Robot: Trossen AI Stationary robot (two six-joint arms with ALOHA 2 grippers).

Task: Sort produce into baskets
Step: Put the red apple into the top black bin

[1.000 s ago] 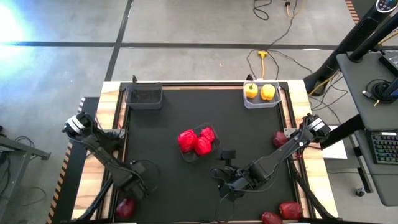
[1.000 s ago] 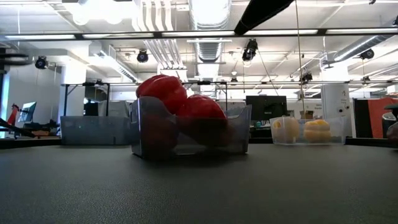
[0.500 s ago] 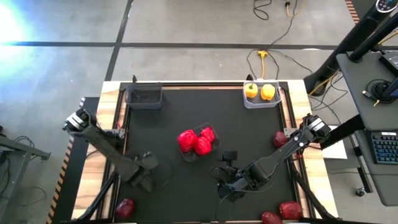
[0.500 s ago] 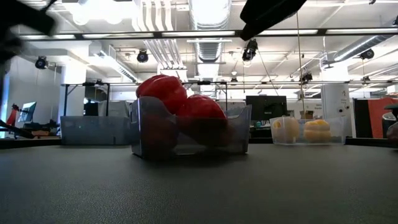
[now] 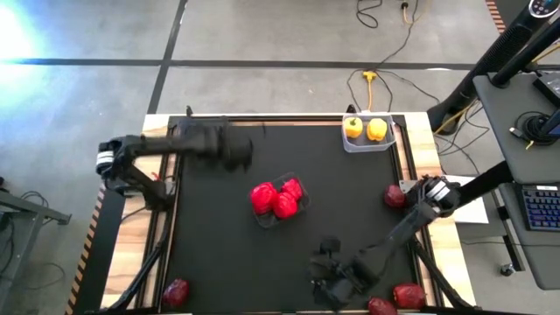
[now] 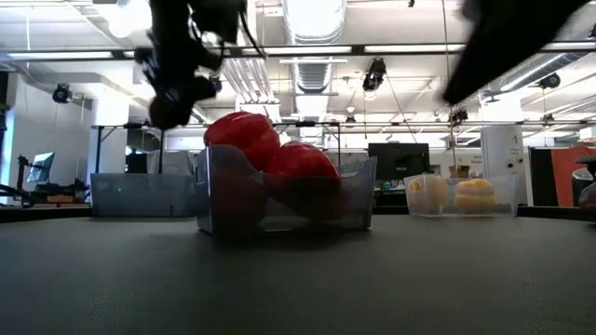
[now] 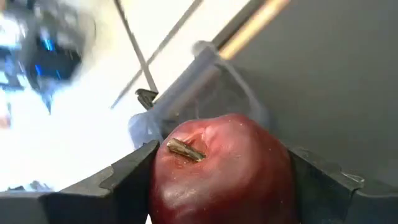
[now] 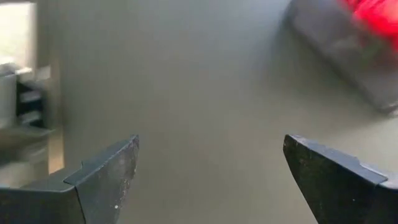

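My left gripper hangs high over the table's far left, beside the dark smoky basket, shut on a dark maroon apple. The basket's corner shows past the apple in the left wrist view. My right gripper is open and empty low over the mat near the front edge. Several red peppers fill the clear basket at mid-table. Two yellow peppers sit in the clear basket at the far right. My left gripper pinches the apple by two opposite sides between its two fingers. The stem faces the wrist camera. The apple is lifted clear of the table, as the low view also shows.
Loose dark apples lie at the right edge, the front left corner and the front right, with one more beside it. Bare black mat lies between the middle basket and the front edge.
My left gripper has swung fast from the front left of the table toward the far edge and up, ending beside the dark basket. My right gripper has gone a little toward the near edge.
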